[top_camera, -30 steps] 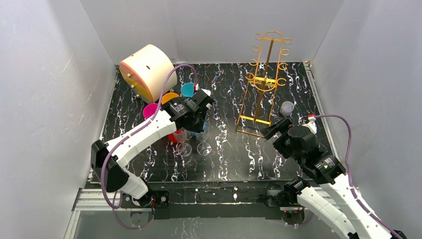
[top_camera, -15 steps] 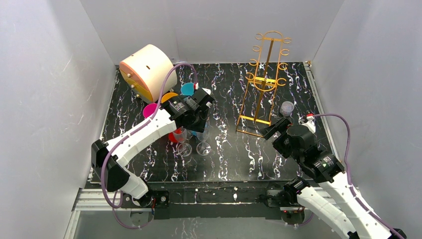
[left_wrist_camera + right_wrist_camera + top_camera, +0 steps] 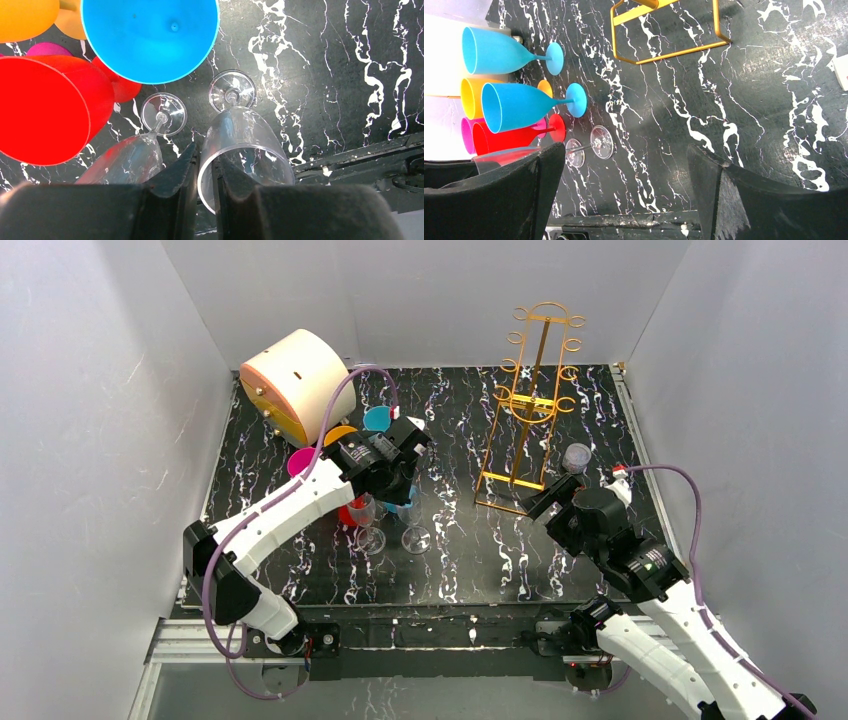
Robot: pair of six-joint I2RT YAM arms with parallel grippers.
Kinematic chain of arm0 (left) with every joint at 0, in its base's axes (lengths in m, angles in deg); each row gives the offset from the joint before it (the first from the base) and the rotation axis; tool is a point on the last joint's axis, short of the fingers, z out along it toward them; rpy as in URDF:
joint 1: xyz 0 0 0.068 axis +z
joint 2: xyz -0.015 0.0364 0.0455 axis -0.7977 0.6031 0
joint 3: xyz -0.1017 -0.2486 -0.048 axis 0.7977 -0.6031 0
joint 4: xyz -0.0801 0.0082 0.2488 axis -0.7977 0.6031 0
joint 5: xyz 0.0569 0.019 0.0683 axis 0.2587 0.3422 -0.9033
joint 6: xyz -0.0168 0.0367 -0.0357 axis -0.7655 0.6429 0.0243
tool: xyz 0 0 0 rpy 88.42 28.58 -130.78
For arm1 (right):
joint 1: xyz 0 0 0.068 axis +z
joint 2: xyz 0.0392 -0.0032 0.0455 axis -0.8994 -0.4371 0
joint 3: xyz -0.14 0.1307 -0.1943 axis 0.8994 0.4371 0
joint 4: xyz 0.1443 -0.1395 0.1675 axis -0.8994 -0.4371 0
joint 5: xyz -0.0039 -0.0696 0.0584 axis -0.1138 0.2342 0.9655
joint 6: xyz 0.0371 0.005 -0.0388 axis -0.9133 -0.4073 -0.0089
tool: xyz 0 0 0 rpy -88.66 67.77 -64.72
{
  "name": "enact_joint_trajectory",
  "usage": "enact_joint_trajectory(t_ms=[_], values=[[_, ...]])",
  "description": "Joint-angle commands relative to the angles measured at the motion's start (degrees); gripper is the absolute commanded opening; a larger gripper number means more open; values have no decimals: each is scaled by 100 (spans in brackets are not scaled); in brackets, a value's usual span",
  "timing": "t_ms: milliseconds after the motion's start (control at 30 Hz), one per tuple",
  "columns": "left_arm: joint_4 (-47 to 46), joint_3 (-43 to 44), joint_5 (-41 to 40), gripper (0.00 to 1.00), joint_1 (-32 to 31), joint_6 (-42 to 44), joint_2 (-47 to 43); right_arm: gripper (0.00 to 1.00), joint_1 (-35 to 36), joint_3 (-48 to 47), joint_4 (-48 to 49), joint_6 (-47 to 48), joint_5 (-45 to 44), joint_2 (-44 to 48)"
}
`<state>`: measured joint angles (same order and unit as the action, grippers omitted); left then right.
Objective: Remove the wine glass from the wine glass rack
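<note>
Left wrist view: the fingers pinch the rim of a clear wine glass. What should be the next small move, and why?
Probably open the fingers of the left gripper and release the clear stemmed wine glass. Its foot seems to rest on the black marbled table, beside a second clear glass, and the gold wire rack holds nothing.

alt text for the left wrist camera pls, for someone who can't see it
The left gripper pinches the rim of a clear wine glass, seen from above with its foot toward the black white-veined table. A second clear glass sits just left of it in the picture, and a blue goblet, a red goblet and an orange goblet crowd the upper left.
</note>
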<state>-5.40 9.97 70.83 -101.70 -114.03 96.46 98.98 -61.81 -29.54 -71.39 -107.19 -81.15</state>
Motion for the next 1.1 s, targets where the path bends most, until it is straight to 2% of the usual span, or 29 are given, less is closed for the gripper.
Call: enact_joint_trajectory(t_ms=[0, 100, 267, 367, 500, 600, 733, 800, 933, 1067], values=[[118, 161, -175, 17, 35, -84, -63, 98, 2, -293, 64, 55, -55, -26], [137, 190, -183, 22, 35, -84, -110, 98, 6, -345, 57, 131, -97, -30], [164, 428, -192, 45, 37, -92, -271, 99, 5, -595, 81, 458, -93, -78], [190, 658, -237, 55, 36, -114, -431, 99, 1, -891, 169, 1162, -68, -31], [35, 782, -435, 79, 35, -136, -828, 99, 2, -1535, -249, 1678, -604, -18], [-194, 763, -677, 97, 32, -196, -1170, 99, 3, -1982, -216, 2327, -616, -153], [-327, 739, -1183, 98, 43, -173, -1554, 99, 6, -2583, 134, 3394, -464, -417], [-313, 748, -1454, 98, 46, -80, -1675, 99, 3, -2963, 364, 3970, -71, -674], [-191, 1000, -1746, 98, 146, 325, -1660, 99, 8, -4314, 113, 4819, 482, -1730], [217, 1691, -1464, 98, 924, 837, -1261, 99, 5, -5802, -542, 5180, -630, -3089]])
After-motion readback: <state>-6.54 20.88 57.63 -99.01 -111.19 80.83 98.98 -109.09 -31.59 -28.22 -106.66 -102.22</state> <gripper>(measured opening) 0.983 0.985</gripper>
